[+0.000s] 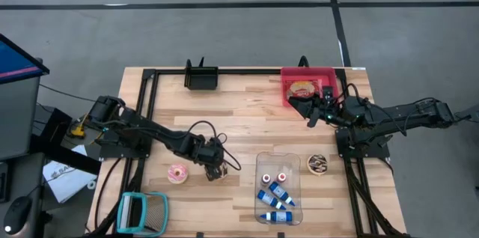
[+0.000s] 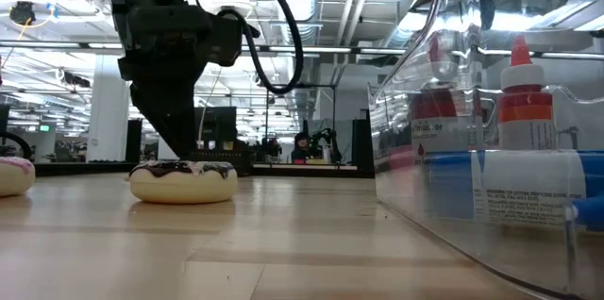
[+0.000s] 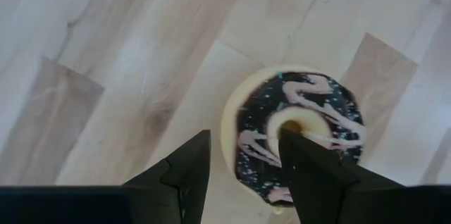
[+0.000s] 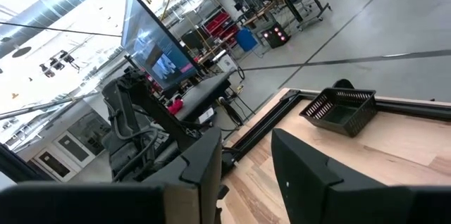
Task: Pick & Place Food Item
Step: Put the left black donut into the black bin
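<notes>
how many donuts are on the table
3. A pink donut left of the left gripper; a chocolate donut under that gripper; a dark donut right of the clear bin.

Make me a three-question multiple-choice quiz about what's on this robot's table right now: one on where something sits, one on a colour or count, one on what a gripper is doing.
1. Where is the red bin?
A. far edge of the table, by the right arm
B. near edge, by the left arm
C. centre of the table

2. What colour is the icing on the donut under the left gripper?
A. plain white
B. dark chocolate with pink stripes
C. yellow

3. How does the left gripper stand?
A. shut, far from any food
B. lifting the donut high
C. open, one finger at the donut's hole

Answers:
1 A, the high view shows it at the far edge.
2 B, the left wrist view shows it.
3 C, the donut lies on the table.
</notes>
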`<state>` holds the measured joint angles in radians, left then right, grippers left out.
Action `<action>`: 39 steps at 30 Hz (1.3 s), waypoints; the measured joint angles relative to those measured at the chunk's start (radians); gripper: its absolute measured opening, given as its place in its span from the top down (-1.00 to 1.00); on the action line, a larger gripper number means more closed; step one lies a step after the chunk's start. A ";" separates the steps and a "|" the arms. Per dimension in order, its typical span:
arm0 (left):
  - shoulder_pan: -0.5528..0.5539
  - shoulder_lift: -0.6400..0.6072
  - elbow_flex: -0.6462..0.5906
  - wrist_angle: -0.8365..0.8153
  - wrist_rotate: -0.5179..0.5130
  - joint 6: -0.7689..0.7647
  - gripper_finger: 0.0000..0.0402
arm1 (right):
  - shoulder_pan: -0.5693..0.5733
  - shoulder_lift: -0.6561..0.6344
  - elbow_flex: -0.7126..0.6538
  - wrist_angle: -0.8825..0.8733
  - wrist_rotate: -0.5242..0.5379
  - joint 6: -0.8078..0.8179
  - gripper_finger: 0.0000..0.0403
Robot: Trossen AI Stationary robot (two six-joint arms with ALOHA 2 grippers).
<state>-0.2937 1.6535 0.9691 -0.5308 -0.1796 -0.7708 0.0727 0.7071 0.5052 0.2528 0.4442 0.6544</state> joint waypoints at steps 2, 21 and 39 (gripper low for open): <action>0.005 0.000 0.000 -0.001 0.000 0.019 0.17 | 0.000 0.000 0.000 -0.002 0.000 0.000 0.41; 0.051 -0.056 -0.007 0.033 0.120 0.004 -0.05 | 0.011 -0.002 0.000 -0.011 0.000 0.011 0.41; 0.109 -0.061 -0.085 0.085 0.249 -0.020 -0.05 | 0.079 -0.002 0.000 -0.066 0.010 0.026 0.41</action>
<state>-0.1848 1.5921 0.8841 -0.4463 0.0691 -0.7906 0.1513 0.7048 0.5053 0.1865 0.4545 0.6804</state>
